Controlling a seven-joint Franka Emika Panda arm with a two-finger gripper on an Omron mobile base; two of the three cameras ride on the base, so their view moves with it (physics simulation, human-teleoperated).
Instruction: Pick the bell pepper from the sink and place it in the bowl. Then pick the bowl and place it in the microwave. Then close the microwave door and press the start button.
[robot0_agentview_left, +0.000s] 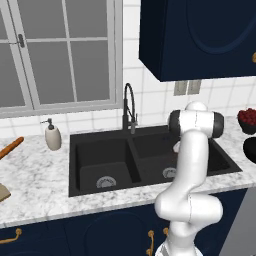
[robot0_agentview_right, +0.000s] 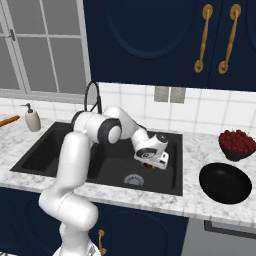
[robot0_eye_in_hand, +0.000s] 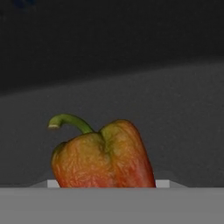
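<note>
A marble counter (robot0_agentview_right: 210, 145) runs under dark blue cupboards, with the black sink (robot0_agentview_right: 55, 145) set into it. From left to right: a soap bottle (robot0_agentview_right: 32, 118), the tap (robot0_agentview_right: 92, 100), then the gripper (robot0_agentview_right: 148, 166) low in the right-hand basin, and the black bowl (robot0_agentview_right: 225, 183) on the counter. The bell pepper (robot0_eye_in_hand: 105, 157), orange-red with a curled green stem, sits at the fingertips, but I cannot tell whether the jaws have gripped it. Judging by this, nothing is delivered yet; the delivery remains.
</note>
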